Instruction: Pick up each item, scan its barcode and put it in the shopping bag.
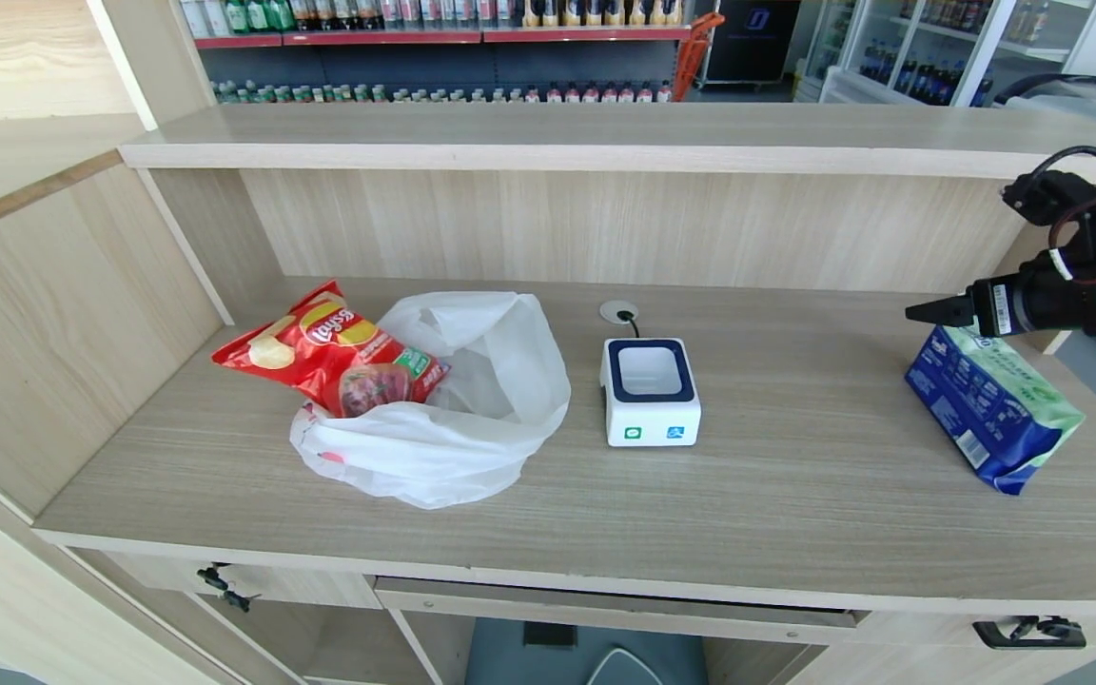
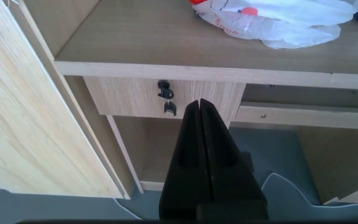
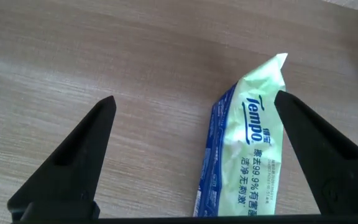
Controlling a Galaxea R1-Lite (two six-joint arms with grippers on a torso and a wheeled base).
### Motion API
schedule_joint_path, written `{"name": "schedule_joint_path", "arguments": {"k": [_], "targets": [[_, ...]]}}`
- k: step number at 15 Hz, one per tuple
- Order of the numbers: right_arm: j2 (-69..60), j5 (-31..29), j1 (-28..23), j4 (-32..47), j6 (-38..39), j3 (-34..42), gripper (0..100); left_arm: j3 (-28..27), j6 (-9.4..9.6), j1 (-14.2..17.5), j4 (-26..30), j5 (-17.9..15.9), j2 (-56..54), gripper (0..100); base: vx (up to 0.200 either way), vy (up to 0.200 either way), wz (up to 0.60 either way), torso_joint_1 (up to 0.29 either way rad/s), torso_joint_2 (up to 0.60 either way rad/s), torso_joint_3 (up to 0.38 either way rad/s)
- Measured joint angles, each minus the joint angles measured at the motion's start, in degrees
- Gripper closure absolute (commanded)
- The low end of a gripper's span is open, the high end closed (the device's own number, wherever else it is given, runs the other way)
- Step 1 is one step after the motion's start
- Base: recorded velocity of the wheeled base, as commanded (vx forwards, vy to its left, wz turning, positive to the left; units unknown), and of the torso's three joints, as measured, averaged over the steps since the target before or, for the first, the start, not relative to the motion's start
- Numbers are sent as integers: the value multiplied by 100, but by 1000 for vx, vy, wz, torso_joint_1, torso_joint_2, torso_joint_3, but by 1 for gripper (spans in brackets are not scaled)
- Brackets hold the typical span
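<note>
A red chips bag (image 1: pixel 329 357) lies across the mouth of the white shopping bag (image 1: pixel 472 419) on the left of the counter. The white barcode scanner (image 1: pixel 651 390) stands mid-counter with its window facing up. At the far right lies a blue and green tissue pack (image 1: pixel 990 404). My right gripper (image 1: pixel 924 311) hovers just above the pack's far end, open; the tissue pack (image 3: pixel 250 155) lies below and between the spread fingers, untouched by my right gripper (image 3: pixel 194 99). My left gripper (image 2: pixel 197 104) hangs shut and empty higher than the counter's front edge, with the shopping bag (image 2: pixel 291 25) beyond it.
A raised shelf and back wall close off the counter (image 1: pixel 795 504) behind, and a wooden side panel (image 1: pixel 53 323) stands at the left. Under the front edge sits a drawer with a key (image 2: pixel 165 99). Bare counter lies between scanner and tissue pack.
</note>
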Motion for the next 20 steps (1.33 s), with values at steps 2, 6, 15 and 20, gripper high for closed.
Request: {"name": "schedule_joint_path", "arguments": {"k": [2, 6, 15, 20], "targets": [[-69, -456, -80, 6, -13, 35, 0, 0, 0, 2, -2, 0, 0, 100, 0, 0, 0, 0, 0, 0], [-102, -1129, -116, 111, 438, 240, 0, 0, 0, -1, 0, -2, 0, 100, 0, 0, 0, 0, 0, 0], [-395, -1334, -100, 382, 518, 599, 0, 0, 0, 0, 1, 0, 0, 100, 0, 0, 0, 0, 0, 0], [-378, -1347, -229, 360, 545, 1078, 0, 0, 0, 0, 1, 0, 0, 100, 0, 0, 0, 0, 0, 0]]}}
